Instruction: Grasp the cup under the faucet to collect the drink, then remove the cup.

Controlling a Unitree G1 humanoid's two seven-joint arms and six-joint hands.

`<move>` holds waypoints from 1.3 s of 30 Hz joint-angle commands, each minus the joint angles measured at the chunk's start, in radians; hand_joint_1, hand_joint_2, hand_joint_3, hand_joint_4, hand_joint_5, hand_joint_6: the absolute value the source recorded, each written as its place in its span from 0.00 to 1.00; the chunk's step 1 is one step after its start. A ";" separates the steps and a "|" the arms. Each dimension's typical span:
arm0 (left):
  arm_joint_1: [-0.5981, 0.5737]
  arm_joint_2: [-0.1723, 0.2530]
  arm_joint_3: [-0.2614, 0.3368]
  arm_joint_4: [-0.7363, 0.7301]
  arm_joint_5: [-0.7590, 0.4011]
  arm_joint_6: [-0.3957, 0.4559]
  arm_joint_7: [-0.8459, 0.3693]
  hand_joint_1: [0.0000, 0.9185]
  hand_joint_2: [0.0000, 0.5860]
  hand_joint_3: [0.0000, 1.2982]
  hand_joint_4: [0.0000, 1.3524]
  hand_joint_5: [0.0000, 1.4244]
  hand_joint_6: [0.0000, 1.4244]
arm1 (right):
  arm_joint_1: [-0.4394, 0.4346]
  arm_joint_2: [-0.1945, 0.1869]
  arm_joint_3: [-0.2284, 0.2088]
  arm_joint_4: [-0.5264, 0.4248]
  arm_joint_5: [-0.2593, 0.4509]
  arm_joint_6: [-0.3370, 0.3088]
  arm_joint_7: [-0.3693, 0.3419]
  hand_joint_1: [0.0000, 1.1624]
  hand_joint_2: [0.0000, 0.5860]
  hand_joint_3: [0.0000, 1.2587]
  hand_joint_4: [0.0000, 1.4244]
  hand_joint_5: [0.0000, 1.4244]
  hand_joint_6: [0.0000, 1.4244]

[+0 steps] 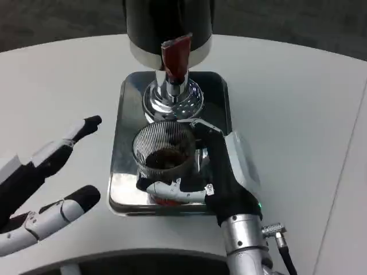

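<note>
A clear ribbed cup (164, 150) with dark drink in its bottom is held up above the shiny metal tray (123, 172), just in front of the chrome faucet (172, 94) with its red lever (175, 54). My right hand (221, 172) grips the cup: the thumb lies across its near side and the fingers wrap its right and far side. My left hand (49, 183) hovers open to the left of the tray, fingers spread, touching nothing.
The black and silver drink dispenser (169, 26) rises at the back of the tray. White table surface (298, 114) stretches to the right and left. The table's near edge curves along the bottom of the picture.
</note>
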 commanded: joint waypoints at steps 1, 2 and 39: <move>0.040 0.017 0.012 -0.027 0.058 -0.014 0.005 0.00 0.27 0.00 0.00 0.00 0.00 | 0.043 -0.002 0.016 -0.093 -0.019 -0.004 0.023 0.96 0.12 0.55 0.64 0.66 0.90; 0.045 0.018 0.014 -0.031 0.074 -0.014 0.008 0.00 0.24 0.00 0.00 0.00 0.00 | 0.045 -0.006 0.019 -0.109 -0.025 0.002 0.034 0.96 0.12 0.55 0.64 0.66 0.90; 0.217 -0.118 -0.045 -0.194 0.687 0.093 0.297 0.00 0.04 0.00 0.00 0.00 0.00 | 0.388 -0.070 0.068 -0.683 0.011 0.056 0.305 0.96 0.10 0.55 0.65 0.66 0.91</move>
